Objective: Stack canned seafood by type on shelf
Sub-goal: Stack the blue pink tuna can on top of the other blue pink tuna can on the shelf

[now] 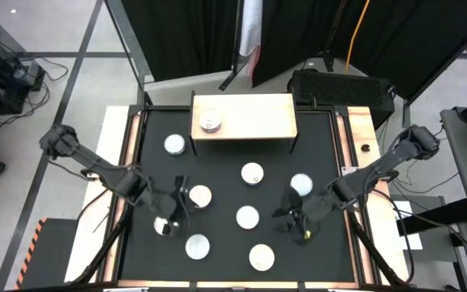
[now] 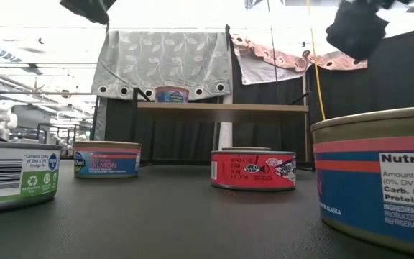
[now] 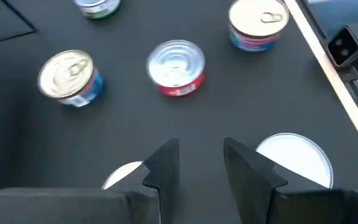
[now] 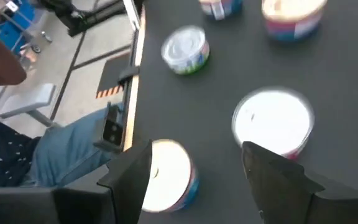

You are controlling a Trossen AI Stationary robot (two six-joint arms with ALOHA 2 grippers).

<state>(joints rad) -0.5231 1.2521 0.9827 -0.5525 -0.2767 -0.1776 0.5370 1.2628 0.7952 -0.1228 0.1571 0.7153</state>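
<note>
You see the low light-wood shelf with thin dark legs [image 1: 243,118] at the far edge of the black table [image 1: 217,174], and one flat round tin with a silvery lid [image 1: 210,123] already stands on its left part. The other tins lie scattered on the table. On the blue and red tin [image 2: 106,159] you can read "SALMON"; the red tin [image 2: 254,170] has a label that reads "SOLID WHITE". Your left gripper [image 1: 179,197] hovers just beside a tin [image 1: 200,196], fingers apart and empty. Your right gripper [image 1: 298,223] hovers between tins, fingers also apart, empty.
</note>
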